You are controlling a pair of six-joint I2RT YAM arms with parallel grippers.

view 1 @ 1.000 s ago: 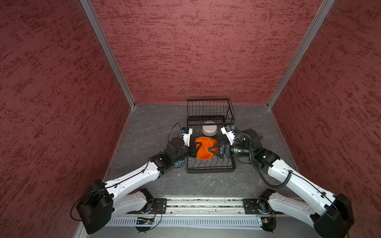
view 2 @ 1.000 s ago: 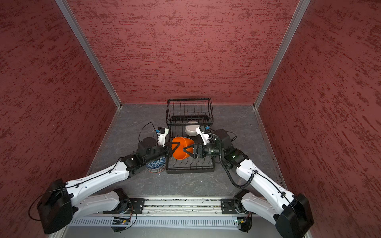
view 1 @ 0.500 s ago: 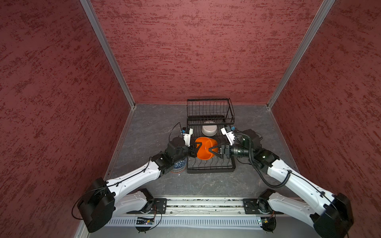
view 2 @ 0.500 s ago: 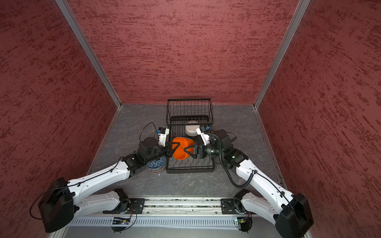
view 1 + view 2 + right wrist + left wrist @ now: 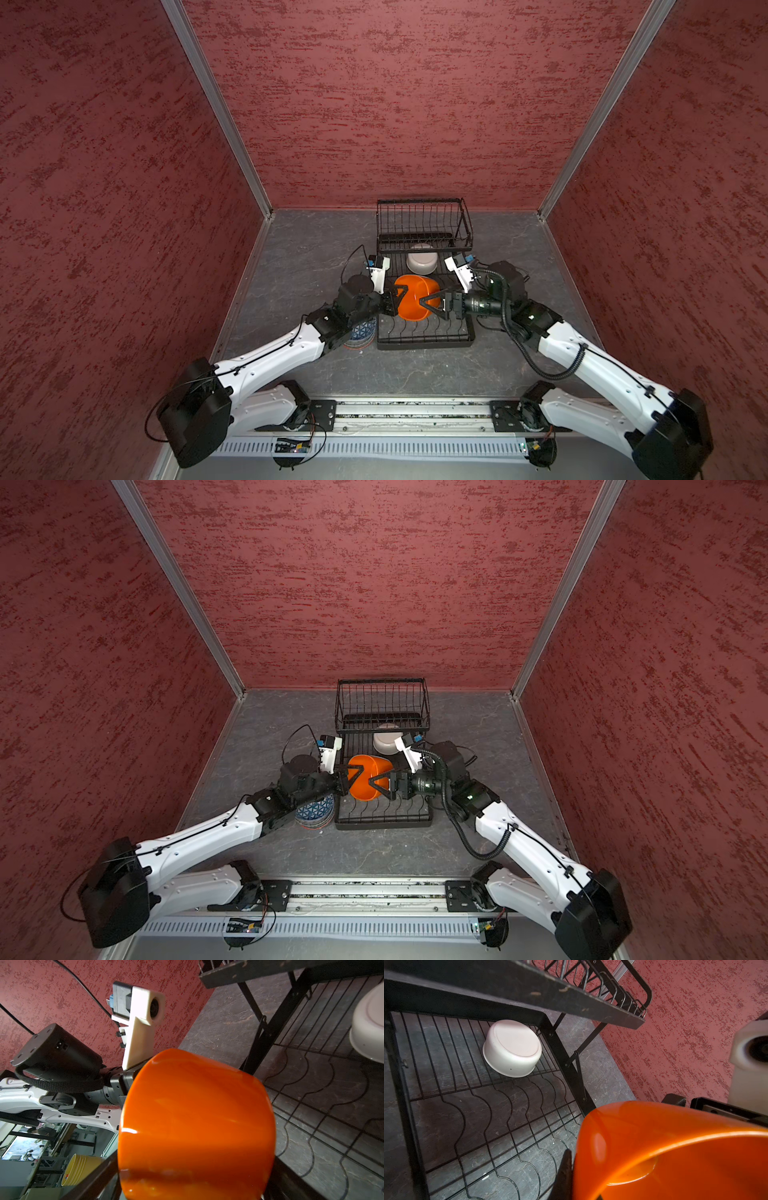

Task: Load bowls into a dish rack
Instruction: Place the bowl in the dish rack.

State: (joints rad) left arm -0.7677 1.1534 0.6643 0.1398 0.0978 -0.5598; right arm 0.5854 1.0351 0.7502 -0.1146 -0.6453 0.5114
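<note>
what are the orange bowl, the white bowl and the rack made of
The orange bowl looks like glossy plastic: thin wall, soft highlights. The white bowl may be plastic or melamine, satin, with a dull sheen. The dish rack seems black-painted metal wire, matte, chipped at edges.

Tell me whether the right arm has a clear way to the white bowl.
Probably not: the right end effector stands open around the orange bowl, which the left end effector grips, and the raised basket partly overhangs the white bowl.
</note>
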